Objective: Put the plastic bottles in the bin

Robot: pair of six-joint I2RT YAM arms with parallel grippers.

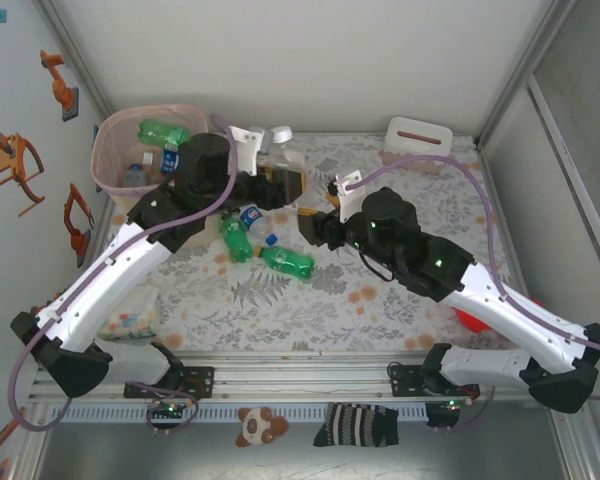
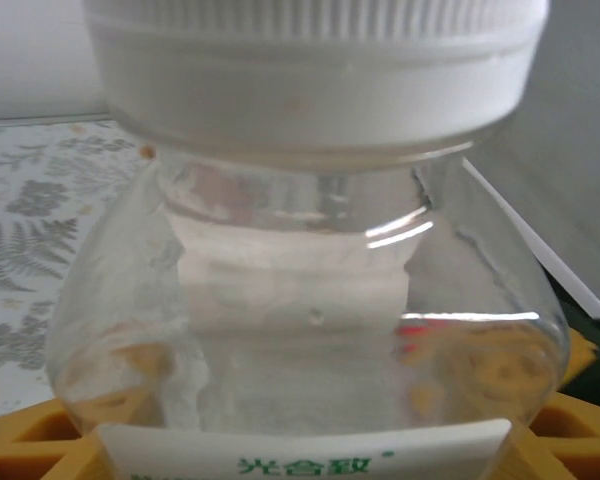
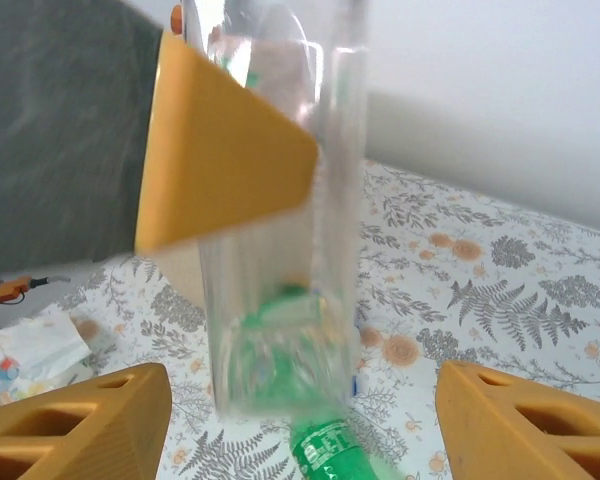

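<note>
**A:** What is being risked most here?

**B:** The clear white-capped bottle (image 2: 310, 330) is being held above the table (image 1: 380, 290), between the two arms and just to the right of the bin (image 1: 108, 165). It is being clamped by the left fingers (image 3: 220, 160). The right fingers (image 3: 80, 420) are being kept apart on either side of it, with nothing being touched. A slip is being judged the largest danger, since thin, slick plastic could be squeezed out and dropped among the bottles lying below. A lesser danger is that the nearby right arm could be knocked if the bottle is swung toward the bin.

**A:** And the containers?

**B:** The beige bin, lined in pink, is being kept at the far left corner. A green bottle (image 1: 165, 132) and at least two small clear ones are being held in it. The white slotted box (image 1: 418, 135) is being left at the far right, and its contents cannot be told. Two more green bottles (image 1: 285, 262) and a blue-labelled bottle (image 1: 252, 215) are being left on the table. The clamped bottle is looking empty.
</note>
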